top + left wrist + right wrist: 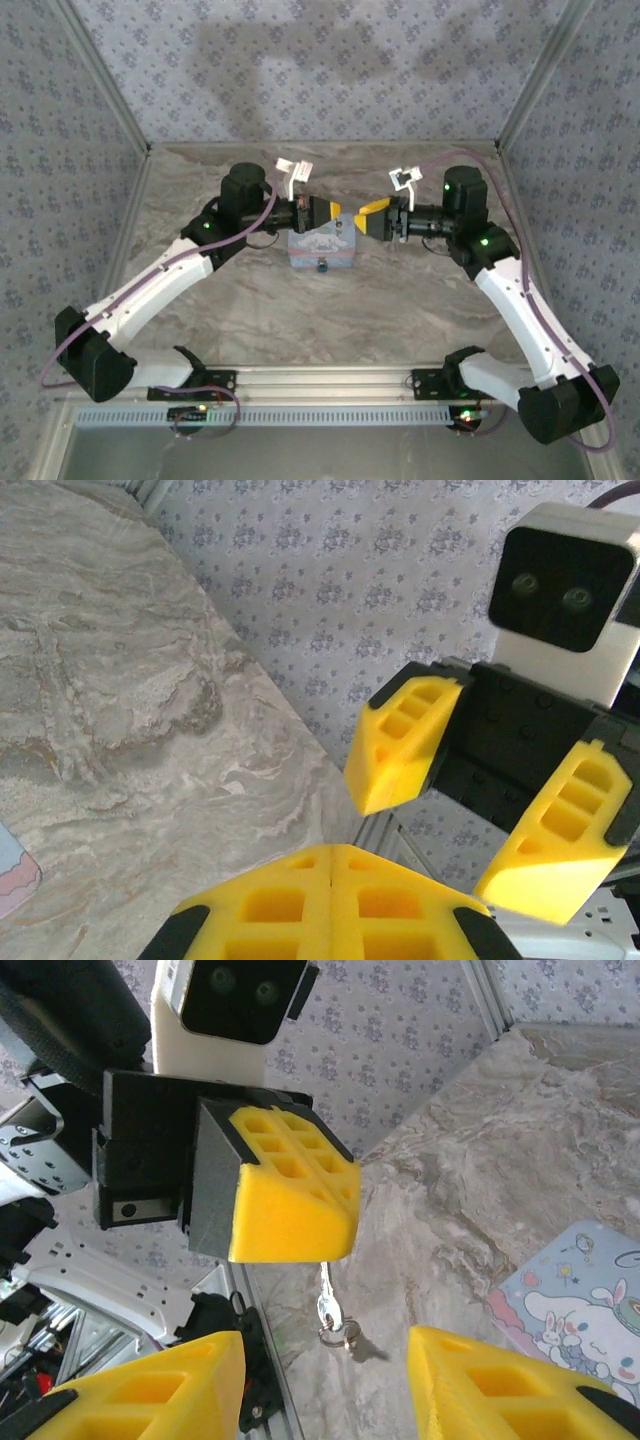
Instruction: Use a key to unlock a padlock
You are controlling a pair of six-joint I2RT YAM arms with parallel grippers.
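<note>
From above, we see the left gripper (333, 210) and right gripper (372, 209) facing each other mid-frame, with the padlock (322, 266) just below at the tin's (320, 245) near side. Our left wrist view shows the left shut and the right parted and empty. In the right wrist view the key (326, 1305) dangles from the left's thin pinch, so we fear it may slip or twist.

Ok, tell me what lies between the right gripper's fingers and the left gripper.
A small silver key, hanging from the shut left gripper just ahead of the open right gripper. The right wrist view shows it.
</note>
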